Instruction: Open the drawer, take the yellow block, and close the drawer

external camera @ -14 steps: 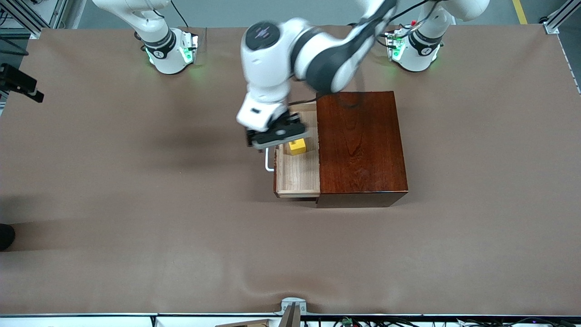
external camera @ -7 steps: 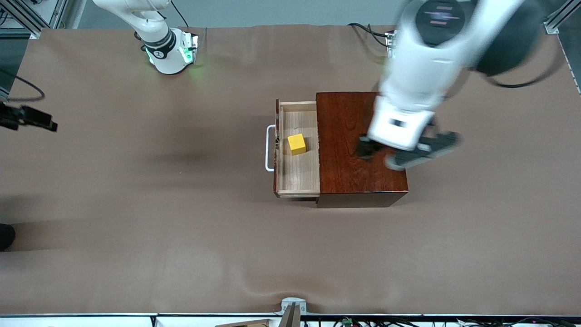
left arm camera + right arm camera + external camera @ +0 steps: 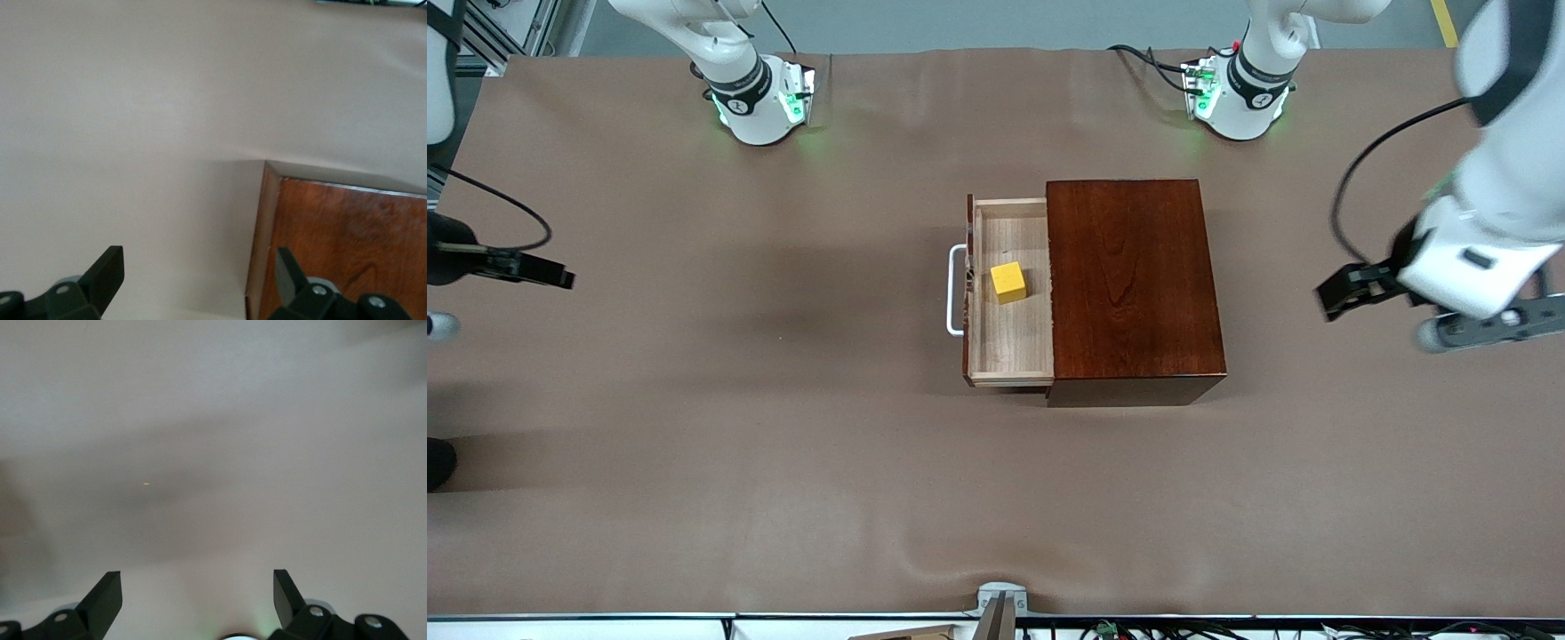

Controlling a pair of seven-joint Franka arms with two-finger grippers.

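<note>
While the tray stands pulled out, these lines hold:

drawer: the drawer (image 3: 1009,356) is slid out of the dark reddish-brown wooden box (image 3: 1129,284) toward the right arm's end of the table, its white bar handle (image 3: 953,291) on that same end; opening looks done.

yellow block: the yellow block (image 3: 1008,283) sits on the pale floor of the open tray, about midway along it, touched by neither gripper.

left gripper: the left gripper (image 3: 199,280) hangs over bare table at the left arm's end, near a corner of the box, fingers spread wide and holding nothing.

right gripper: the right gripper (image 3: 197,597) is over bare table at the right arm's end, fingers wide apart, empty.

key relation: the tray's mouth faces up with the box lid covering only the part toward the left arm, so a reach from above is free; both grippers are well apart from the block.

next step, as I judge: one gripper must come over the block and descend.
</note>
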